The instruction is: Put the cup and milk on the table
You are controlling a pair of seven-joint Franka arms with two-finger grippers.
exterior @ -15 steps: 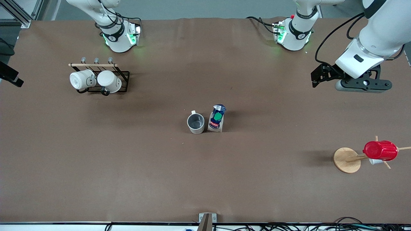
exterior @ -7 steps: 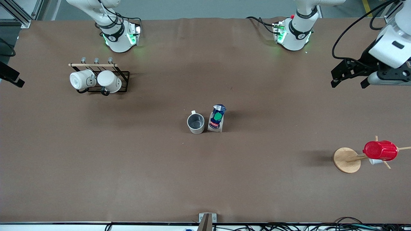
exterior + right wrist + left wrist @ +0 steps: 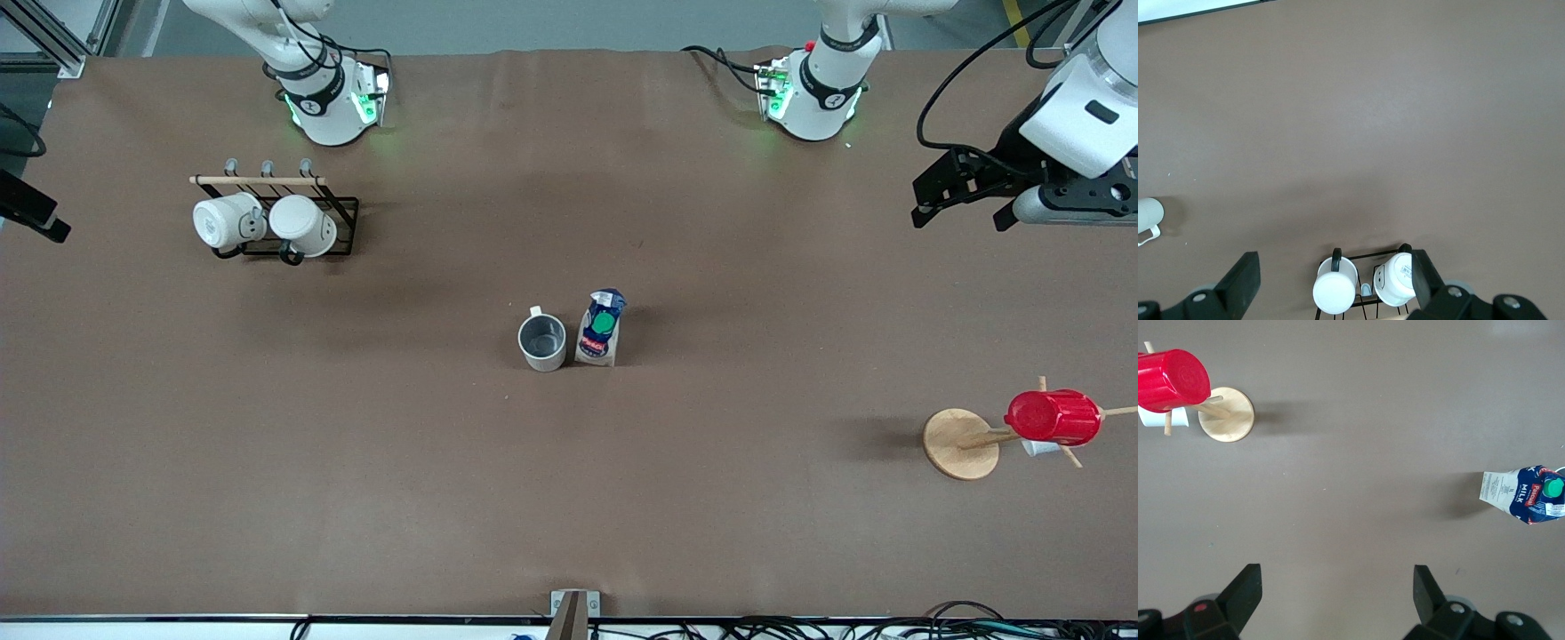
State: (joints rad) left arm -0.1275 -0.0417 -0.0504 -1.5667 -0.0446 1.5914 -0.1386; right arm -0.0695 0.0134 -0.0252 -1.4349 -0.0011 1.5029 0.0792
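Observation:
The pale grey cup [image 3: 542, 342] stands upright near the middle of the brown table [image 3: 569, 498]. The blue and white milk [image 3: 602, 329] with its green cap stands right beside it, toward the left arm's end. The milk also shows in the left wrist view [image 3: 1528, 495]. The cup shows at the edge of the right wrist view [image 3: 1148, 217]. My left gripper [image 3: 960, 220] is open and empty, up over the table's left-arm end [image 3: 1335, 587]. My right gripper [image 3: 1335, 263] is open and empty over the mug rack. It is partly out of the front view.
A black wire rack [image 3: 342, 213] holds two white mugs [image 3: 267, 222] at the right arm's end; they also show in the right wrist view [image 3: 1335, 290]. A wooden mug tree [image 3: 960, 443] carries a red ribbed cup [image 3: 1053, 416] at the left arm's end.
My left gripper has risen a little. The cup and the milk have not moved.

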